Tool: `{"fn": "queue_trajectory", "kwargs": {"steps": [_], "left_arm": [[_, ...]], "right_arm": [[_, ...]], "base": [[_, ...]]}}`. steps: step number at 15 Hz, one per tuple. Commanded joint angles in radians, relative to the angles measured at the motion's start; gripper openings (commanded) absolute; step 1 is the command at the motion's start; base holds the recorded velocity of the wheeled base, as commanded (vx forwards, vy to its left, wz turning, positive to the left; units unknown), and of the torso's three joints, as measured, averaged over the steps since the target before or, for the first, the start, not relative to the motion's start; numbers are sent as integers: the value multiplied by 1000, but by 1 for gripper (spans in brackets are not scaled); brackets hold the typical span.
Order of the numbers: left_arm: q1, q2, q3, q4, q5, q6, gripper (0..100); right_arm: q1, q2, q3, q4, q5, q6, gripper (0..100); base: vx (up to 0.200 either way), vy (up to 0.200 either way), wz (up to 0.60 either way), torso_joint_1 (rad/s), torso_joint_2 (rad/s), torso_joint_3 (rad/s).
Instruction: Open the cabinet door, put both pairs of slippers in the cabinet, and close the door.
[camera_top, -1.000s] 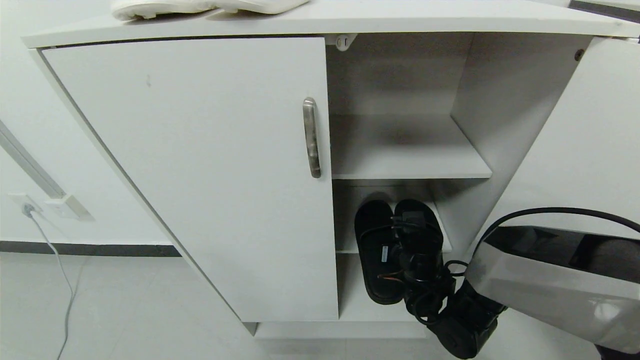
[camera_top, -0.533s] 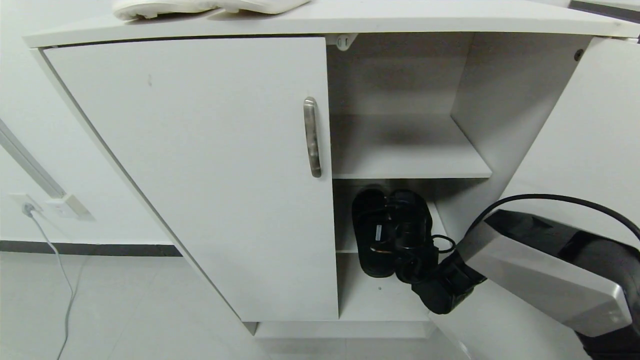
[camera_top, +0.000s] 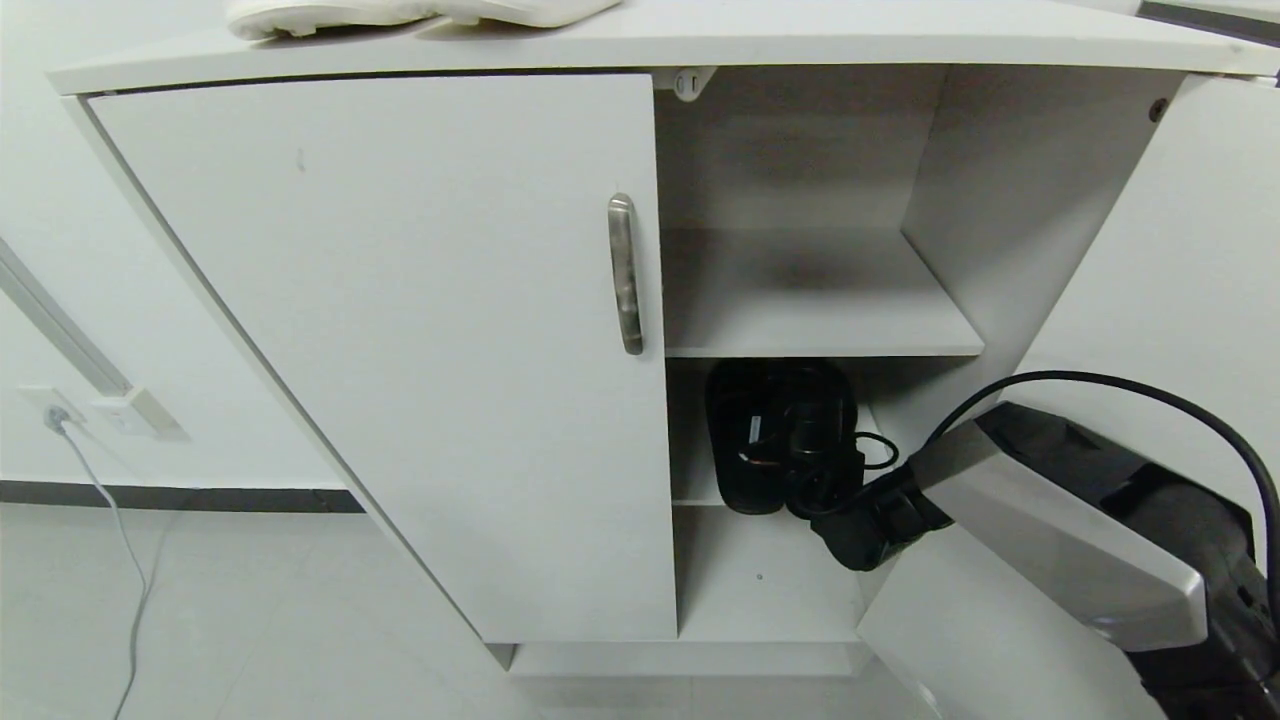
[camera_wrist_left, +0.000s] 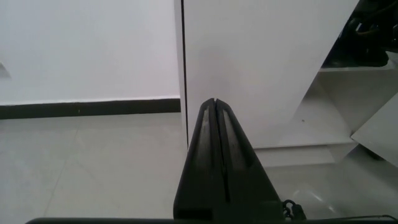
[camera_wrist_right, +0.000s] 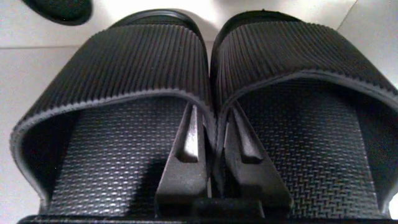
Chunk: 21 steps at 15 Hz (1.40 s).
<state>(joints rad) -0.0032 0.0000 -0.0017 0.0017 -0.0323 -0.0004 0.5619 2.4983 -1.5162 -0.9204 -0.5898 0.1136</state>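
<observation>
Black ribbed rubber in the right gripper (camera_wrist_right: 214, 155): clamped on the adjoining inner edges of the black slippers (camera_top: 775, 440), with the fingers (camera_wrist_right: 186, 146) reaching in under the two straps. Held side by side and pushed deep into the cabinet (camera_top: 640, 45), over the second shelf (camera_top: 690, 485), in the shadow just below the upper shelf (camera_top: 820, 300). Hard to say whether already resting on that shelf or hanging just above it.

Done, judging by the layout:
- Opening the right door (camera_top: 1180, 250), now swung wide.
- Bringing the first pair inside, short only of a release.

Left to do:
- Letting go of the black pair and drawing the arm clear of the opening.
- Fetching the pale slippers (camera_top: 400, 12) from the cabinet's top, towards its left end.
- Setting them inside as well, probably on a free shelf.
- Swinging the right door shut.

Somewhere short of halfway, then.

No call to touch the left door (camera_top: 400, 330), shut, with its metal handle (camera_top: 624, 275) at the inner edge.

As for the left gripper (camera_wrist_left: 214, 115): pressed together on nothing, hanging low before the left door, above the floor tiles (camera_wrist_left: 93, 168).
</observation>
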Motion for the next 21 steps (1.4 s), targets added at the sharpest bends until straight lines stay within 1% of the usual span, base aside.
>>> {"fn": "queue_trajectory", "kwargs": {"steps": [1,7,8,11,13,16,21], "left_arm": [[0,2,0,0,0,-1,0],[0,2,0,0,0,-1,0],[0,2,0,0,0,-1,0],[0,2,0,0,0,-1,0],[0,2,0,0,0,-1,0],[0,2,0,0,0,-1,0],[0,2,0,0,0,2,0]], "right_arm": [[-10,2,-16,9,1,0,0],[-10,10,-24,51,8,1,0],[-11,14,-29,52,7,1,100],[-10,16,-29,54,7,1,100],[-8,-4,10,51,5,1,100],[9,-78,113,43,4,4,100],[75,-249,401,-63,-2,6,100]], "base": [[0,0,0,0,0,0],[0,0,0,0,0,0],[0,0,0,0,0,0],[0,0,0,0,0,0],[0,0,0,0,0,0],[0,0,0,0,0,0],[0,0,0,0,0,0]]}}
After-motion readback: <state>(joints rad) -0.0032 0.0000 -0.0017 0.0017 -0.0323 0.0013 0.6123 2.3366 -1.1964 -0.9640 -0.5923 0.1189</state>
